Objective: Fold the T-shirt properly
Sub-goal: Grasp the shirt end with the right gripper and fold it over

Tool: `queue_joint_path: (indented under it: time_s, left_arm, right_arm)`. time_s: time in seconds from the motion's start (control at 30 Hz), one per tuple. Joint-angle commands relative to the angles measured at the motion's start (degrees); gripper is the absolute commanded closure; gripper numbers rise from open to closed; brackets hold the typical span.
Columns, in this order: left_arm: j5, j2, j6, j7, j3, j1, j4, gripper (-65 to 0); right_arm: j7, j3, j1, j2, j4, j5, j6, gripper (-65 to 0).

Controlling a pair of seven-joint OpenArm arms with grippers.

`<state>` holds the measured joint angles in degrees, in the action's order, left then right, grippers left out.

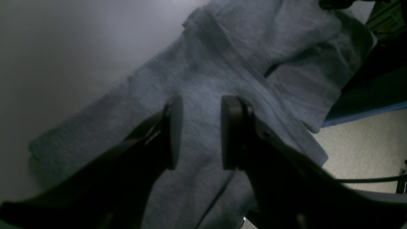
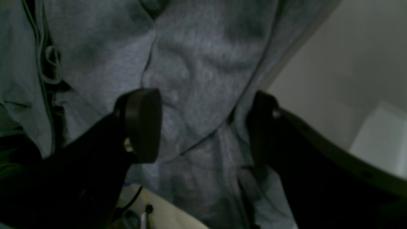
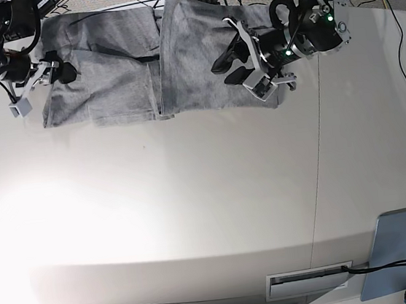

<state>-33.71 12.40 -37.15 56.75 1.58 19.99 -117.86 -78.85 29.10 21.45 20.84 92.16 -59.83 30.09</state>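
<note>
Left wrist: the left gripper (image 1: 202, 132) hovers over the grey T-shirt (image 1: 222, 79), jaws parted, nothing between them. Right wrist: the right gripper (image 2: 203, 124) is spread wide above rumpled cloth, empty too. Base: shirt lies at twelve o'clock on the table (image 3: 210, 217), a gripper at each end.

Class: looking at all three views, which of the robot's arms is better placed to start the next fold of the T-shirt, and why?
Probably the right: the left gripper hovers only part open over the middle of the T-shirt. The right gripper sits at the shirt's outer edge, lower and open wider, holding nothing.
</note>
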Motion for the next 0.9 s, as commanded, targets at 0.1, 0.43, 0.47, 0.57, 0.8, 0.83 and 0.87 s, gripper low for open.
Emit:
queue_joint_path:
  time_s: [0.1, 0.43, 0.47, 0.57, 0.8, 0.83, 0.87]
  left_arm:
    - [-1.05, 0.07, -0.20, -1.25, 0.07, -0.28, -1.03, -21.6]
    - [-1.03, -0.02, -0.20, -1.25, 0.07, -0.09, -1.03, -21.6]
    - [-1.03, -0.02, -0.20, -1.25, 0.07, 0.04, -1.03, -21.6]
    - [-1.01, 0.00, -0.22, -1.18, 0.07, 0.28, -1.03, -21.6]
    - [-1.01, 0.00, -0.22, -1.09, 0.07, 0.33, -1.03, -21.6]
    - [-1.01, 0.00, -0.22, -1.14, 0.07, 0.33, -1.03, -21.6]
    - [-0.98, 0.00, -0.22, -1.11, 0.07, 0.33, -1.03, -21.6]
  right_arm:
    - [-1.15, 0.20, 1.42, 0.70, 0.31, -2.08, 1.25, -40.5]
    - [-1.15, -2.40, 1.38, -0.55, 0.31, -2.27, 1.33, -40.5]
    - [-1.15, -3.41, 1.38, -0.57, 0.31, -2.25, 1.46, -40.5]
    - [-1.15, -5.77, 1.36, -0.55, 0.31, -2.10, 1.44, -40.5]
    - [-1.05, -6.25, 1.09, -1.33, 0.31, -0.44, 2.38, -28.5]
    - [-0.96, -6.23, 1.07, -1.33, 0.31, -0.09, 3.43, -23.4]
    - [-0.92, -6.23, 1.05, -1.31, 0.31, -0.09, 4.33, -17.8]
